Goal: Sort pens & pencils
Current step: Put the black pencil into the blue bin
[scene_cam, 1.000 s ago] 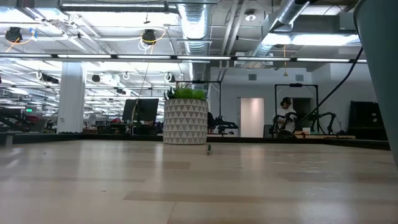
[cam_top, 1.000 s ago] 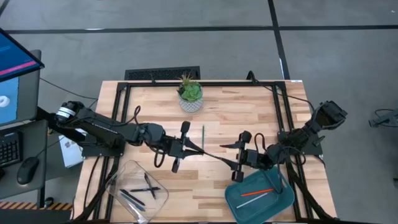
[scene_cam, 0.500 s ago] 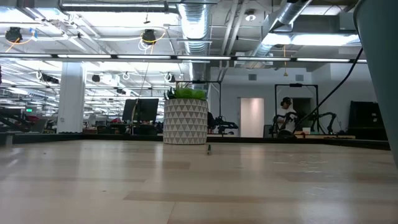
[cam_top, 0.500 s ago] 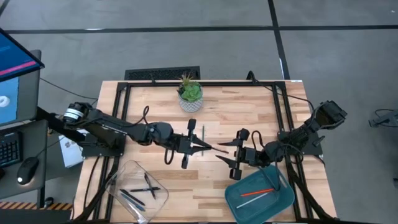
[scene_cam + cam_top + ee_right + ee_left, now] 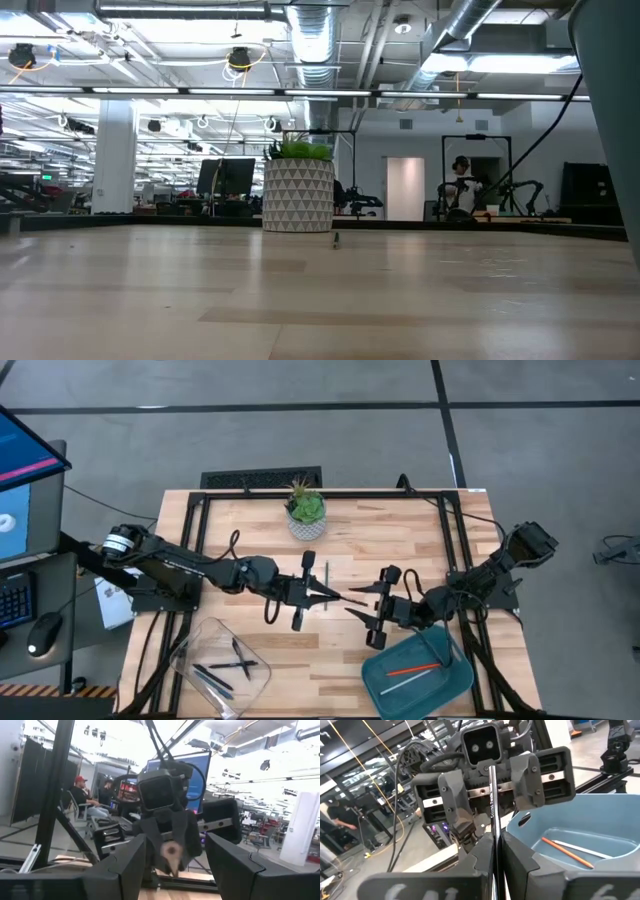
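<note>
The left gripper (image 5: pixel 322 593) hovers over the middle of the light wooden bench (image 5: pixel 400 540), its fingers (image 5: pixel 517 857) clamped on a thin dark pencil (image 5: pixel 492 815) that pokes out toward 3 o'clock. Facing it, the right gripper (image 5: pixel 378 608) waits with its fingers (image 5: pixel 235 865) spread wide, the pencil's tip just at their mouth; this looks like a hand-over in mid-air.

The main risk is timing. If the left fingers let go before the right ones close, the pencil drops to the bench and may roll. The stick is thin and smooth, so a grip that lands off-centre could let it pivot or slide out.

Alignment is the second risk. In the right wrist view the pencil's end sits between the open fingers, but if either arm drifts, the closing fingers could push the stick sideways instead of trapping it, or the two grippers could bump.

The teal plastic tray (image 5: pixel 455 685) at 5 o'clock holds an orange-red pencil (image 5: pixel 412 669) and a white one (image 5: pixel 404 682); the clear plastic tray (image 5: pixel 190 645) at 7 o'clock holds several dark pens (image 5: pixel 232 659). One grey-green pencil (image 5: pixel 326 578) lies loose on the bench beside the left gripper, toward 12 o'clock, near a small potted plant in a white patterned pot (image 5: pixel 306 512); a low swing could knock it away.
</note>
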Available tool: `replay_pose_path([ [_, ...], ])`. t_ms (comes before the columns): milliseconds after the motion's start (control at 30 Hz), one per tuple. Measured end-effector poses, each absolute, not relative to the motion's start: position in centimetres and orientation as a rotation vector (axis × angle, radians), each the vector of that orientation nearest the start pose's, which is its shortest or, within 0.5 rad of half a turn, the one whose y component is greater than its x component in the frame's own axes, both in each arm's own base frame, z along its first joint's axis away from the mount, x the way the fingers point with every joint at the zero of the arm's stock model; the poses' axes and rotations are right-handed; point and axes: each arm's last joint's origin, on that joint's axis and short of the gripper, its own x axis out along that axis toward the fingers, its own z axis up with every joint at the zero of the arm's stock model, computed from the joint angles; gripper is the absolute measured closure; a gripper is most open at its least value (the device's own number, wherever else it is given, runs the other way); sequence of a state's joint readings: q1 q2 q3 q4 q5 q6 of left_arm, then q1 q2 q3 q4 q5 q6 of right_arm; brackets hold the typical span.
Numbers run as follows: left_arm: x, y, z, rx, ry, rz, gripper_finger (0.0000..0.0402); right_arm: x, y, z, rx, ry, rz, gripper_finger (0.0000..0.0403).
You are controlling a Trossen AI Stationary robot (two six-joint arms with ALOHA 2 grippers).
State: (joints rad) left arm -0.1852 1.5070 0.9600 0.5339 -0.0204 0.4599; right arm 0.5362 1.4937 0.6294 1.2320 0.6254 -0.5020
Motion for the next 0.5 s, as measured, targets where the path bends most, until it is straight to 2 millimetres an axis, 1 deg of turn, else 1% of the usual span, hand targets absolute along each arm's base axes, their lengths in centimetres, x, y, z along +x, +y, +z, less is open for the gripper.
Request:
replay_pose_path([
  [200, 33.45, -6.26, 29.05, 0.46, -0.039, -0.179, 0.0388, 26.2, 13.51, 25.28, -0.32, -0.238, -0.155, 0.0175],
  [500, 33.45, -6.26, 29.12, 0.463, -0.047, -0.177, 0.0388, 26.21, 13.52, 25.29, -0.32, -0.237, -0.156, 0.0181],
])
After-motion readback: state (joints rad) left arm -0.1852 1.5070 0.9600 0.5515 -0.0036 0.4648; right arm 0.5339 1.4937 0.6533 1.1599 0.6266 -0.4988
